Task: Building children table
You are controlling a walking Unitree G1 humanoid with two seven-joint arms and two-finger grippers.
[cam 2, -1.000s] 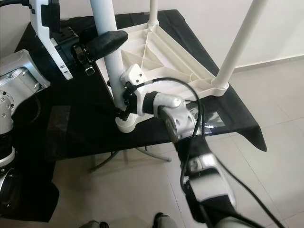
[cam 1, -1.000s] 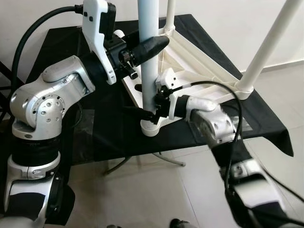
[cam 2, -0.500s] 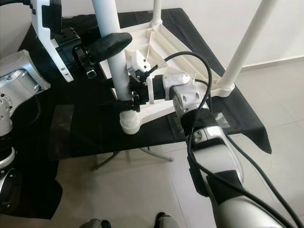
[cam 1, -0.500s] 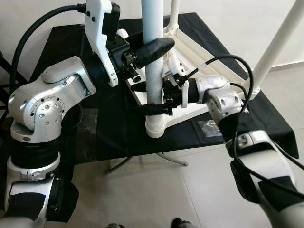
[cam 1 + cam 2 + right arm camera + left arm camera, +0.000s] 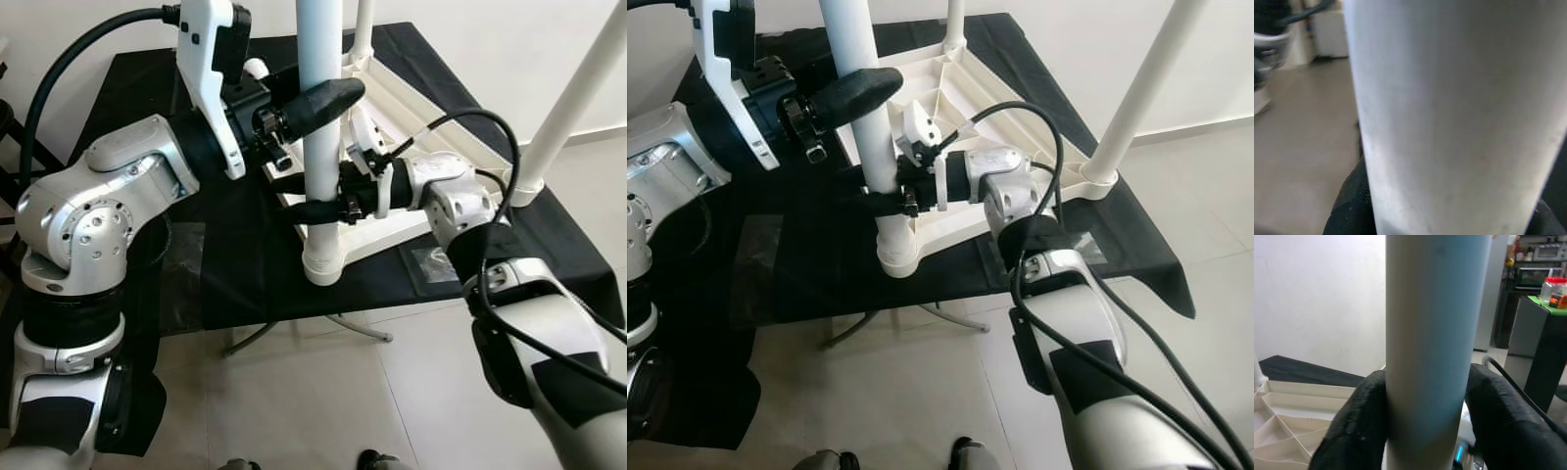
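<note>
since half a second ago your right gripper has crept a little higher up the near leg and the head camera has shifted slightly; a second ago that gripper sat down by the socket.

nearest you, the corner socket of the upturned white tabletop hangs at the front edge of the black-draped counter. the near leg stands in it, long axis upright, rising out of the top of the eye views. your right gripper is closed around the leg just above the socket, fingers horizontal, reaching in from the right. your left gripper clamps the same leg higher up, coming in from the left; in the left wrist view its fingers press both sides of the post.

so the leg lies between both grippers, held in two places along one vertical line, with the right arm nearer the joint. seating it probably means pushing or turning along that axis; keep both grips aligned or the post may tilt in the socket.

farther back, two more legs already stand in their corners.
</note>
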